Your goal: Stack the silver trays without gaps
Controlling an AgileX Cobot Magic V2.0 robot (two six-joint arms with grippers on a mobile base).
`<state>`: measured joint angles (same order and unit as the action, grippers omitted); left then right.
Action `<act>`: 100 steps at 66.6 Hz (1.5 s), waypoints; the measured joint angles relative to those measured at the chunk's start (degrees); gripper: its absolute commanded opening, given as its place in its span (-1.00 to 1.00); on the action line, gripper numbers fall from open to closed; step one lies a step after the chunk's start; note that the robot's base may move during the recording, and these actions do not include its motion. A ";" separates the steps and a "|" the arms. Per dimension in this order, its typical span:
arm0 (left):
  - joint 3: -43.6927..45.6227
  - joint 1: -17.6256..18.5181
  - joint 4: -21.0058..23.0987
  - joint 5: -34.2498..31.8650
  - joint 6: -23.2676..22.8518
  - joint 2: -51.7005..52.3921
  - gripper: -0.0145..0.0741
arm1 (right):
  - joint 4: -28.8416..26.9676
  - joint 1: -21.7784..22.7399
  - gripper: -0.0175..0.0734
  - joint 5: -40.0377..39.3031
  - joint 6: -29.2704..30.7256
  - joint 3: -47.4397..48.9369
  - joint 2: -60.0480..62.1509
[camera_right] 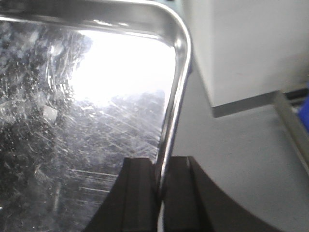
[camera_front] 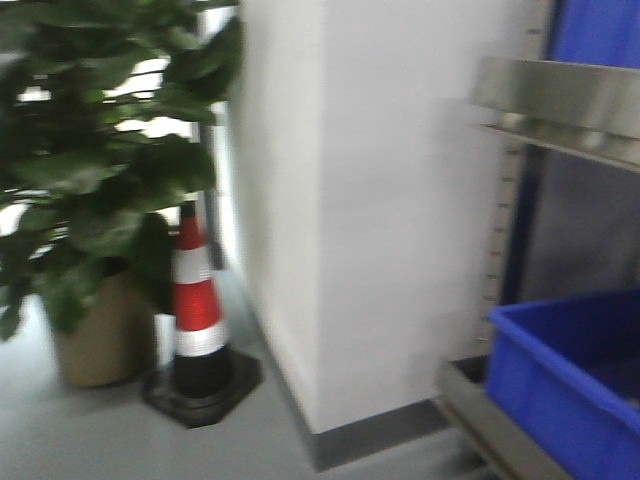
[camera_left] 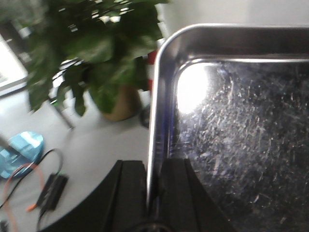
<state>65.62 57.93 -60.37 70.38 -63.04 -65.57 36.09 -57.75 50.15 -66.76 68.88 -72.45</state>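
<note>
One shallow shiny stainless-steel tray (camera_left: 241, 145) hangs above the grey floor (camera_right: 231, 159); I note my left gripper (camera_left: 153, 169) clamped on its left rim; my right gripper (camera_right: 161, 166) clamped on its right rim.

Front view facing wall (camera_front: 380, 200), wrist views close over silver tray (camera_left: 241, 145)

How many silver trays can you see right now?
1, it seems: a silver tray pinched at its left rim by the left gripper and at its right rim by the right gripper. More may be hidden.
</note>
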 measured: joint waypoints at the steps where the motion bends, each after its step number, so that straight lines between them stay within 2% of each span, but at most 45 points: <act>1: 0.00 0.00 0.00 0.00 0.00 0.00 -0.70 | 0.00 0.00 -0.65 0.00 0.00 0.00 0.00; 100: 0.00 0.00 0.00 -0.71 0.00 0.00 -0.70 | -0.12 0.00 -0.65 1.00 0.00 0.00 0.00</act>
<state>65.62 57.93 -60.37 69.67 -63.04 -65.57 35.97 -57.75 51.15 -66.76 68.88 -72.45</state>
